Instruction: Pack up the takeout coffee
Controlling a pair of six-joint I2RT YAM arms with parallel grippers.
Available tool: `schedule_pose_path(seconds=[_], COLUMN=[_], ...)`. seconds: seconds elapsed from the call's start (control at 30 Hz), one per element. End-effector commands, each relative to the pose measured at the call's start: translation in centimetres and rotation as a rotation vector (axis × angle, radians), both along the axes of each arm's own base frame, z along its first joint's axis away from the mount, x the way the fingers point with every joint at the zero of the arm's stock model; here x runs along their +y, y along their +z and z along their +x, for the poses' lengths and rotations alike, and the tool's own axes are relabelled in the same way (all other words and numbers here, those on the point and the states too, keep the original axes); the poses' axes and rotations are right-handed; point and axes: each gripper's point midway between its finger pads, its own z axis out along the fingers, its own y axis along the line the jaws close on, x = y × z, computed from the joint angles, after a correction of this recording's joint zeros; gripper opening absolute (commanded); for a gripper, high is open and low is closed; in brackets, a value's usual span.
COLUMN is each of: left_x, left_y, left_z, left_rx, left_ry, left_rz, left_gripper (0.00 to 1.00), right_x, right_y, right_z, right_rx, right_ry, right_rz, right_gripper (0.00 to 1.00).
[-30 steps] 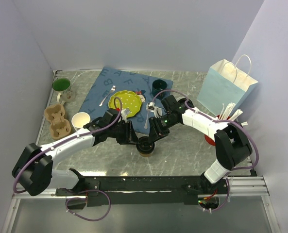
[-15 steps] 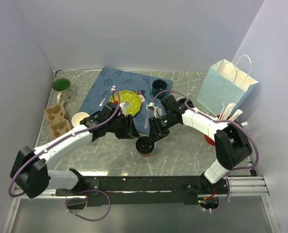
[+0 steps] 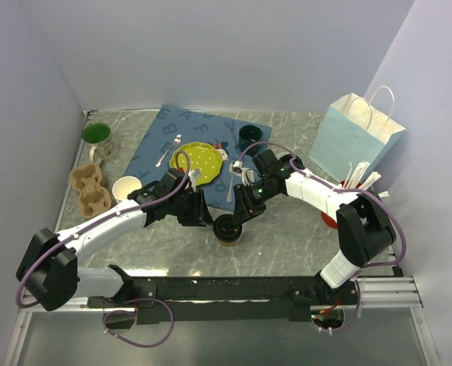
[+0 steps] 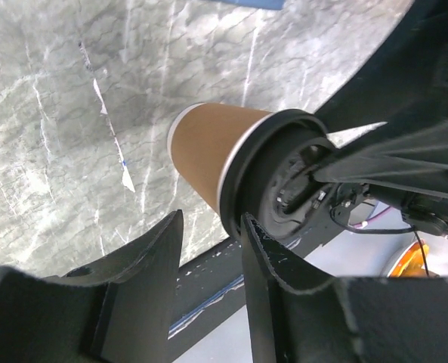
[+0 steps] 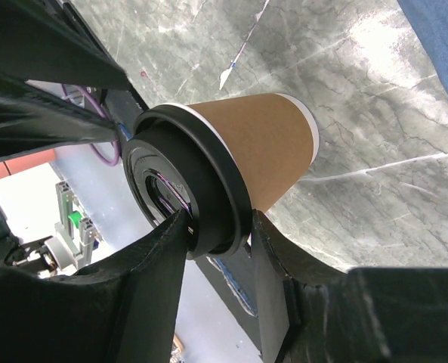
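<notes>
Takeout coffee stood upright on the marble table between both arms, the right gripper pinching the rim of its black lid, the left gripper spread just beside it, clasping nothing.

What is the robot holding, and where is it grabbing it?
The right gripper pinches the takeout coffee by the rim of its black lid. The left gripper holds nothing.

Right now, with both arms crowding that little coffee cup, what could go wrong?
1. The right jaws pinch only the rim of the black lid; lifting might pull the lid off instead of raising the takeout coffee.
2. The left jaws stand open right beside the takeout coffee, so a small nudge could tip it.
</notes>
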Motion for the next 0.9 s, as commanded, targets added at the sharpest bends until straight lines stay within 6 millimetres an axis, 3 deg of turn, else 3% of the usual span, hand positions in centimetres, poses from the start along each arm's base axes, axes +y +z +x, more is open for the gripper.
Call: schedule_pose_path(seconds=[0.0,0.23,0.4,0.57,0.87], left_x=[-0.8,-0.8,0.7,3.0,4.5], left_y=[-0.3,-1.5,-4.5,-8.1,-11.1], left_z=[0.6,0.3,-0.3,-2.3,-3.5], left_rx=[-0.017,0.002,0.076,0.184,0.263], left_ry=[0.000,0.000,0.039,0.065,0.081], left_rz=[-0.028,-0.028,0.076,0.192,0.304], left_gripper=[0.43,0.43,0.40,0.38,0.37], right_x=[-0.9,-0.9,-1.6,-2.4,-2.9], right_y=[-1.4,-1.4,-2.8,-4.7,-5.3], right_z=[0.6,0.7,0.3,-0.6,-0.7], right_rx=[-0.028,-0.028,-0.021,0.002,-0.004], right_ry=[-0.023,-0.029,-0.036,-0.052,-0.072], right_rz=[-0.071,-0.074,-0.105,-0.125,-0.133], right_gripper=[0.44,0.44,0.43,0.41,0.40])
